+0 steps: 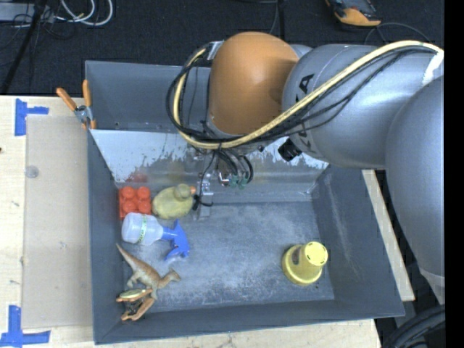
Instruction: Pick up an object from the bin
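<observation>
My gripper (202,199) hangs under the orange wrist cover at the back left of the bin, low against the back wall. Right beside it on the left lies an olive-yellow rounded lump (172,203), whose right edge meets the gripper's tip. I cannot tell whether they touch. A red studded block (135,200) sits just left of the lump. In front of both lies a small white spray bottle (144,230) with a blue trigger head.
A brown toy dinosaur (147,274) and a second small figure (136,304) lie in the front left corner. A yellow cone-shaped piece (304,262) stands at the front right. The arm and its cables cover the back right of the bin.
</observation>
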You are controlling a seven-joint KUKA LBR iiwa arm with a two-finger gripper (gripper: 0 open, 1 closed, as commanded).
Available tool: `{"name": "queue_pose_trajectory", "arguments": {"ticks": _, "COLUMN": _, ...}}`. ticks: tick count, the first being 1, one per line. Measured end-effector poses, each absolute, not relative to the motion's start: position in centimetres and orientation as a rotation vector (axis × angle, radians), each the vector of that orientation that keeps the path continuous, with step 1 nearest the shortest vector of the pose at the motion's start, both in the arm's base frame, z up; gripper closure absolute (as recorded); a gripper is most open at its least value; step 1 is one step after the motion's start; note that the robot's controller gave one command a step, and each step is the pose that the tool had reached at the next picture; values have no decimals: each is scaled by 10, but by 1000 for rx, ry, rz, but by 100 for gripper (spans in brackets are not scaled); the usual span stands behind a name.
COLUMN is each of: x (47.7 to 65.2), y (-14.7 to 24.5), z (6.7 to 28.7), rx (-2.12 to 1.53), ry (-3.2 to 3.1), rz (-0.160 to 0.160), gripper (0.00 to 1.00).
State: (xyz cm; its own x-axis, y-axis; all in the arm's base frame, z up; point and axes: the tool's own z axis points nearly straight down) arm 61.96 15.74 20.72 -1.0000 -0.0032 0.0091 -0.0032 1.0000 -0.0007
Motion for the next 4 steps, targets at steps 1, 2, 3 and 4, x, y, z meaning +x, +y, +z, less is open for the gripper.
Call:
{"name": "queue_pose_trajectory", "arguments": {"ticks": 1, "x": 621, "y": 156, "z": 212, "rx": 0, "ry": -3140, "rz": 0, "gripper": 0}}
{"name": "queue_pose_trajectory", "arguments": {"ticks": 2, "x": 607, "y": 163, "z": 166, "rx": 172, "ry": -3135, "rz": -1, "gripper": 0}}
{"name": "queue_pose_trajectory", "arguments": {"ticks": 3, "x": 586, "y": 173, "z": 152, "rx": 627, "ry": -3070, "rz": 0, "gripper": 0}}
{"name": "queue_pose_trajectory", "arguments": {"ticks": 4, "x": 588, "y": 173, "z": 135, "rx": 845, "ry": -3024, "rz": -1, "gripper": 0}}
